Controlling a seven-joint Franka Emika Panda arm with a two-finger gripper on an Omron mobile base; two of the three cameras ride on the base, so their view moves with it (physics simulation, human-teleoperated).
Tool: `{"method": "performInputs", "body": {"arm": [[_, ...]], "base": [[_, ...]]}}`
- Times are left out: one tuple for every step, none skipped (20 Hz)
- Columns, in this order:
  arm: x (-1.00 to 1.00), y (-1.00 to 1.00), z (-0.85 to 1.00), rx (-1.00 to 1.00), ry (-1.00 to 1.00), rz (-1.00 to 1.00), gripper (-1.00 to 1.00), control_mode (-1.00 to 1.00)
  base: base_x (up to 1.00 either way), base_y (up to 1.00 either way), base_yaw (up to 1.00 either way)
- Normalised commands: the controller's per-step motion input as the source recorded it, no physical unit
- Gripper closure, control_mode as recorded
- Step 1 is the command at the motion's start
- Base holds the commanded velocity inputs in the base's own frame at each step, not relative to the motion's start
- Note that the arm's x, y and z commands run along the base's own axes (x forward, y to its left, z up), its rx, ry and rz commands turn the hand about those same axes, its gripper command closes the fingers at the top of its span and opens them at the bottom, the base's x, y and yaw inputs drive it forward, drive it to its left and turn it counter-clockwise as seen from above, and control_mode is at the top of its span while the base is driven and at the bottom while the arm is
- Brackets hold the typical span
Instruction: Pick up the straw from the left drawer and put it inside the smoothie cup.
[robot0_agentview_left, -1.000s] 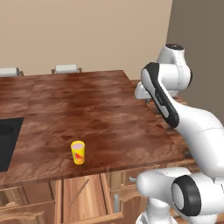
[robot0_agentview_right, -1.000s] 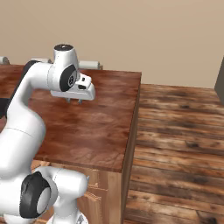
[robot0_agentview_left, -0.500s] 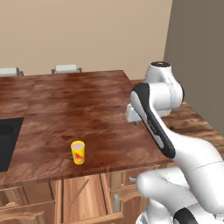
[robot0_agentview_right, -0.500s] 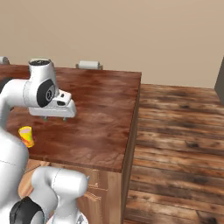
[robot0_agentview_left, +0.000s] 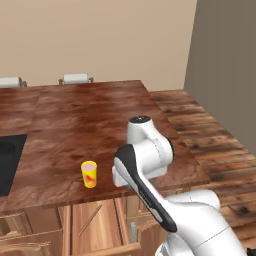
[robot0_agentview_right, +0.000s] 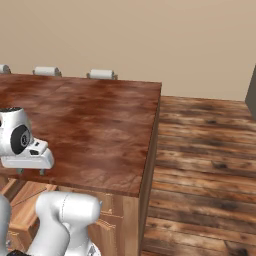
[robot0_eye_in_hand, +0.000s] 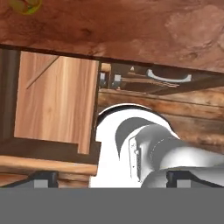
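Rendered home kitchen, island-style counter.
Dark reddish wood countertop (robot0_agentview_left: 85, 120) over light wooden cabinets with an open drawer (robot0_agentview_left: 95, 227) below; black sink basin (robot0_agentview_left: 7, 165) sunk into the counter at left; chair backs (robot0_agentview_right: 102, 74) along the far edge; plank wood floor (robot0_agentview_right: 205, 165); plain beige wall (robot0_agentview_left: 100, 40). A yellow cup (robot0_agentview_left: 89, 174) stands on the counter.

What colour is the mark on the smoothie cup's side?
Red, on the yellow smoothie cup; it shows best in the left base view.
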Motion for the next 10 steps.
{"method": "performInputs", "body": {"arm": [[0.00, 1.00, -0.61, 0.00, 0.01, -0.09, -1.00, -1.00], [0.00, 0.95, -0.57, 0.00, 0.00, -0.11, -1.00, -1.00], [0.00, 0.86, -0.63, 0.00, 0.00, -0.10, -1.00, -1.00], [0.14, 0.95, -0.71, 0.00, 0.04, -0.09, -1.00, -1.00], [0.10, 1.00, -0.64, 0.00, 0.00, -0.10, -1.00, -1.00], [0.09, 0.96, -0.67, 0.00, 0.00, -0.10, -1.00, -1.00], [0.06, 0.88, -0.63, 0.00, 0.00, -0.08, -1.00, -1.00], [0.00, 0.63, -0.61, -0.01, 0.00, -0.07, -1.00, -1.00], [0.00, 0.34, -0.57, -0.02, 0.00, -0.04, -1.00, -1.00], [0.00, 0.20, -0.61, -0.01, 0.00, -0.03, -1.00, -1.00]], "base": [[0.00, 0.00, 0.00], [0.00, 0.00, 0.00], [0.00, 0.00, 0.00], [0.00, 0.00, 0.00], [0.00, 0.00, 0.00], [0.00, 0.00, 0.00], [0.00, 0.00, 0.00], [0.00, 0.00, 0.00], [0.00, 0.00, 0.00], [0.00, 0.00, 0.00]]}}
